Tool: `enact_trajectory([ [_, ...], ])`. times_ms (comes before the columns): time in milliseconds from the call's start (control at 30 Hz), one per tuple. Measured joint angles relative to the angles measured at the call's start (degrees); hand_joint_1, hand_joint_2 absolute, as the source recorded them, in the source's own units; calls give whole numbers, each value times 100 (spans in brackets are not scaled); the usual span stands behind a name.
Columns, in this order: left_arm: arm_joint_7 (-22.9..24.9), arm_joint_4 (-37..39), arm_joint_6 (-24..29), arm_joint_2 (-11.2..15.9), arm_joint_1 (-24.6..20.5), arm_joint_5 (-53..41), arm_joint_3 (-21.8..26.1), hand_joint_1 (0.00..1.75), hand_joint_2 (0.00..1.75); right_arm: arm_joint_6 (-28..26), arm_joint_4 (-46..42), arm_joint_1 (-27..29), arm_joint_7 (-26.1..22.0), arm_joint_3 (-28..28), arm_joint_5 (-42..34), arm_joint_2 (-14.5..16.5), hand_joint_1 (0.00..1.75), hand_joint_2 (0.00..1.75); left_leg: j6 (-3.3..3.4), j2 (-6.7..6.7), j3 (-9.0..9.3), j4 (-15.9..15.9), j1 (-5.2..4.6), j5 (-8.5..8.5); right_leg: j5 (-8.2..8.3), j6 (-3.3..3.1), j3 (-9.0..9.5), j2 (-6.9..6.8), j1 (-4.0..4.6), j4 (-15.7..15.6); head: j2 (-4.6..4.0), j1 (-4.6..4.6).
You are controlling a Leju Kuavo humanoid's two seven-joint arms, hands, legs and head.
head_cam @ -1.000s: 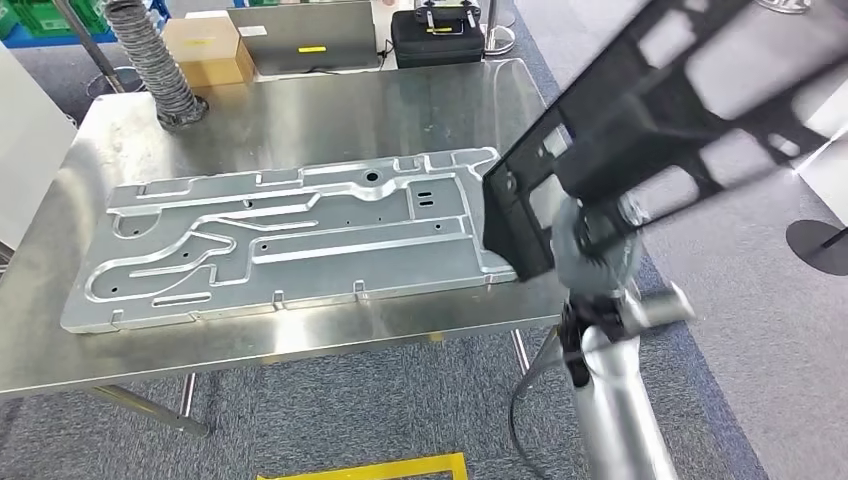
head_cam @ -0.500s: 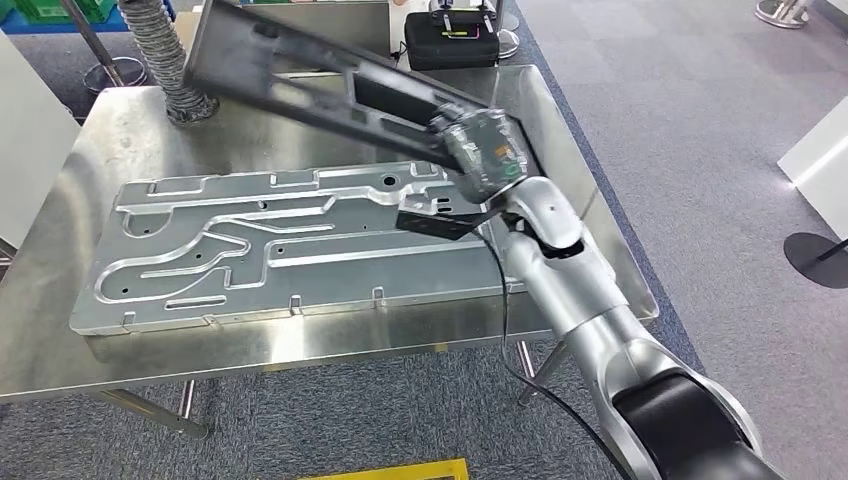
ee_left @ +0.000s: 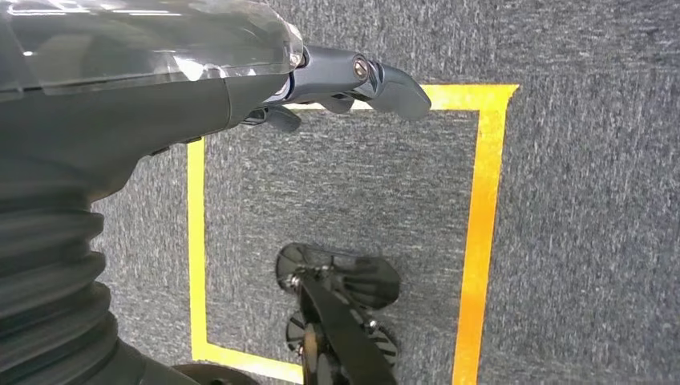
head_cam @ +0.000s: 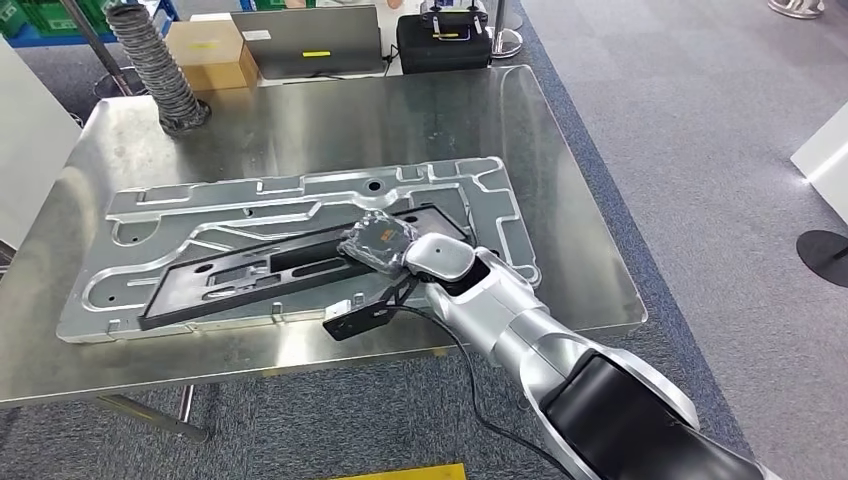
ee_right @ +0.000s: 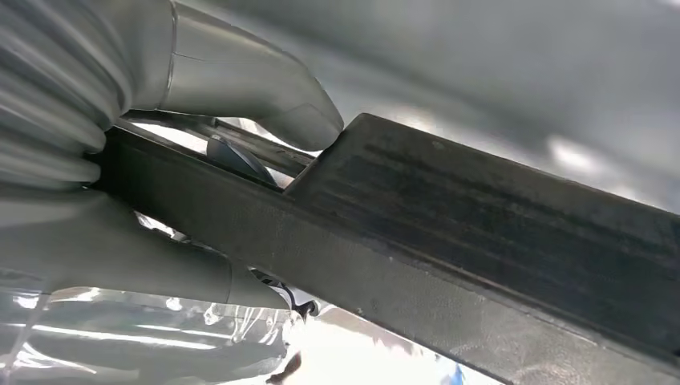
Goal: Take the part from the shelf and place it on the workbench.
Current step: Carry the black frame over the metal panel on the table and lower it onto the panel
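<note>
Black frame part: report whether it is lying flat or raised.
Raised: the black frame part is held above the silver stamped panel, with the right hand gripping its near long side, right of the middle.

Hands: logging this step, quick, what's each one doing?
Left hand: holds nothing, fingers apart, open.
Right hand: grips the long black plastic frame part.

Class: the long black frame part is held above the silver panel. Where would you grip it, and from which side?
Grip the black frame part on its near long side, right of the middle, where the right hand holds it: the bar there is narrow enough for fingers to wrap. Come from the table's front right edge.
</note>
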Motion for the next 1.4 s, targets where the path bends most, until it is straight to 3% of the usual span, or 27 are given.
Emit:
enact_trajectory([
  [67, -38, 0, -16, 0, 14, -9, -8, 0, 175, 22, 220, 39, 138, 17, -66, -47, 175, 175, -12, -1, 371, -776, 31, 383, -52, 51, 2, 6, -5, 59, 0, 0],
  [133, -59, 0, -27, -1, 16, -16, -10, 0, 175, 12, 371, 50, 217, 19, -111, -113, 175, 175, 32, -14, 617, -1284, 32, 530, -93, 107, -24, 17, 16, 126, -1, 1],
  [233, -70, 0, -37, -3, 23, -19, -12, 0, 175, -19, 503, 47, 247, 19, -139, -188, 175, 175, 153, -10, 650, -1343, 10, 508, -108, 186, -29, 39, 15, 141, 0, 1],
  [300, -91, 0, -44, -5, 11, -20, -13, 0, 175, 25, 569, 33, 316, 19, -156, -236, 175, 175, 233, 3, 672, -1365, 15, 514, -242, 248, -91, 36, -7, 323, 0, 2],
  [400, -144, 0, -60, -5, -4, -27, -15, 0, 175, 99, 681, 45, 504, 16, -208, -349, 175, 175, 300, 9, 676, -1375, 9, 515, -733, 309, -589, 27, -26, 1365, 0, 2],
  [433, -158, 0, -66, -5, -5, -29, -16, 0, 175, 101, 717, 61, 549, 12, -227, -390, 131, 131, 308, 6, 676, -1375, 1, 515, -831, 315, -754, 27, -30, 1686, 0, 2],
  [467, -174, 0, -74, -5, -5, -31, -16, 0, 175, 98, 746, 74, 585, 5, -240, -432, 87, 87, 313, 1, 679, -1375, -7, 514, -826, 311, -830, 27, -32, 1820, 0, 2],
  [500, -191, 0, -84, -5, -6, -32, -16, 0, 175, 93, 770, 80, 621, -2, -244, -471, 44, 44, 315, -6, 685, -1375, -15, 515, -712, 293, -785, 27, -31, 1713, 0, 2],
  [533, -209, 0, -93, -5, -8, -32, -17, 0, 175, 84, 792, 83, 658, -10, -247, -509, 0, 0, 316, -16, 695, -1375, -25, 516, -521, 261, -624, 26, -20, 1384, 0, 2],
  [567, -226, 0, -102, -8, -11, -32, -20, 0, 175, 71, 807, 83, 691, -21, -250, -549, 0, 0, 316, -25, 705, -1376, -31, 517, -332, 206, -395, 18, 2, 933, 0, 2],
  [633, -243, 1, -108, -19, -19, -36, -34, 0, 87, 23, 824, 86, 739, -48, -259, -611, 0, 0, 283, -37, 717, -1381, -43, 521, -119, 106, -59, -5, 53, 249, 0, 2],
  [700, -261, 2, -84, -26, -26, -46, -56, 0, 0, -107, 837, 103, 757, -83, -273, -672, 0, 0, 218, -39, 726, -1405, -31, 533, -99, 49, -2, -14, 88, 91, 0, 2],
  [800, -306, 2, -24, -13, -27, -73, -96, 0, 0, -514, 854, 153, 750, -148, -293, -763, 0, 0, 133, -26, 706, -1342, -37, 475, 37, 11, 84, -13, 48, -90, 0, 2],
  [833, -313, 2, -11, -7, -23, -81, -109, 0, 0, -652, 859, 174, 751, -172, -298, -787, 0, 0, 113, -19, 627, -1150, -41, 340, 88, 9, 109, -20, 26, -152, 0, 1],
  [933, -317, 2, 16, 12, 6, -91, -131, 0, 0, -1023, 870, 261, 727, -234, -300, -848, 0, 0, 52, -11, 199, -124, -13, -216, 134, 13, 65, -24, 14, -168, 0, 1],
  [967, -317, 2, 25, 20, 15, -92, -136, 0, 0, -1180, 871, 299, 697, -253, -299, -861, 0, 0, 31, -11, 132, 62, -2, -269, 138, 20, 47, -18, 9, -153, 0, 1],
  [1000, -315, 2, 34, 25, 19, -92, -141, 0, 0, -1365, 871, 339, 655, -275, -291, -873, 0, 0, 12, -9, 175, 27, 11, -208, 137, 31, 32, -12, 0, -133, 0, 1],
  [1067, -312, 2, 47, 34, 17, -93, -147, 0, 0, -1731, 867, 392, 571, -318, -263, -893, 0, 0, -23, -3, 548, -648, 44, 121, 112, 78, 0, 3, -26, -57, 0, 1],
  [1133, -309, 2, 53, 36, 7, -95, -149, 0, 0, -1939, 855, 403, 537, -357, -239, -906, 0, 0, 12, -16, 866, -1251, 43, 309, 74, 150, -55, 24, -21, 45, 0, 1],
  [1300, -302, 2, 68, 34, -2, -96, -151, 0, 0, -2128, 830, 424, 445, -413, -248, -927, 0, 0, 239, -28, 883, -1372, 18, 357, 13, 305, -147, 51, -38, 170, 0, 3],
  [1333, -299, 2, 68, 34, -7, -97, -152, 0, 0, -2263, 817, 426, 377, -438, -257, -932, 0, 0, 270, -23, 879, -1382, 26, 370, -109, 328, -239, 45, -45, 364, 0, 3],
  [1400, -288, 2, 70, 34, -10, -101, -154, 0, 0, -2651, 789, 441, 204, -497, -266, -937, 0, 0, 305, -15, 868, -1387, 18, 375, -471, 366, -588, 30, -54, 1090, 0, 3],
])
